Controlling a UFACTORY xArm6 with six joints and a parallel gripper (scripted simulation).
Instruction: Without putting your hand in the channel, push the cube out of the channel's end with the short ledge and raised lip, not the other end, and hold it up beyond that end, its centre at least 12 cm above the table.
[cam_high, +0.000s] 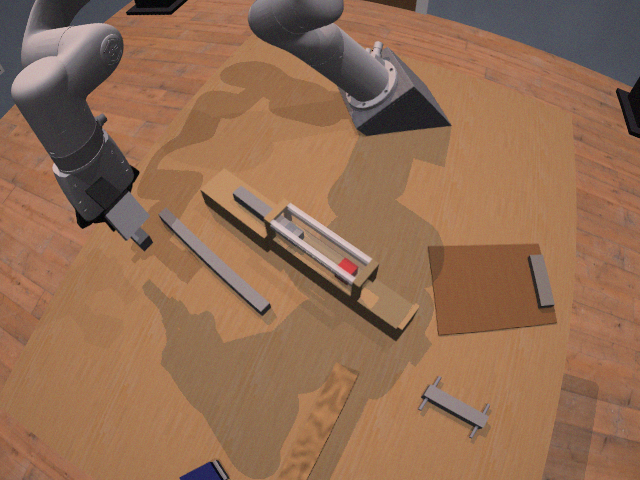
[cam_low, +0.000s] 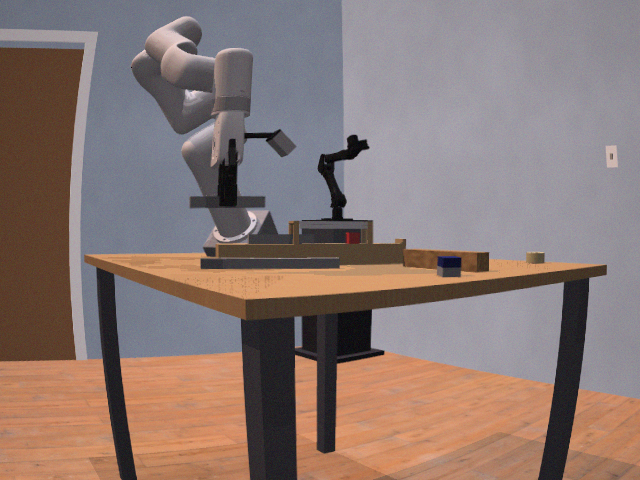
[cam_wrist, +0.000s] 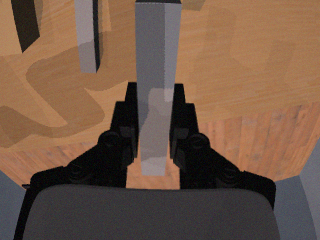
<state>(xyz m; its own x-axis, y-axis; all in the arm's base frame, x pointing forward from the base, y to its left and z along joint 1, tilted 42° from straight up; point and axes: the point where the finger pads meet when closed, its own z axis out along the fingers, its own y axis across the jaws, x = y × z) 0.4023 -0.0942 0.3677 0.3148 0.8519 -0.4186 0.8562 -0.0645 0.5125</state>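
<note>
My gripper (cam_high: 123, 212) (cam_low: 227, 197) (cam_wrist: 155, 99) is shut on a short grey bar (cam_high: 140, 237) (cam_low: 204, 202) (cam_wrist: 158, 54) and holds it level, well above the table's left part. A red cube (cam_high: 347, 266) (cam_low: 353, 237) sits inside the channel (cam_high: 330, 238) (cam_low: 310, 251), between its white rails, near the end with the short ledge and raised lip (cam_high: 407, 316). A grey bar (cam_high: 251, 201) lies on the long ledge and reaches into the channel's other end. A long grey bar (cam_high: 214, 260) (cam_low: 268, 262) (cam_wrist: 86, 20) lies on the table beside the channel.
A brown slab (cam_high: 480, 294) with a grey bar lies to the right. A grey bar with pins (cam_high: 454, 406), a wooden block (cam_high: 317, 423) and a blue block (cam_high: 204, 471) (cam_low: 448, 265) lie near the front. The arm's base (cam_high: 398, 103) stands at the back.
</note>
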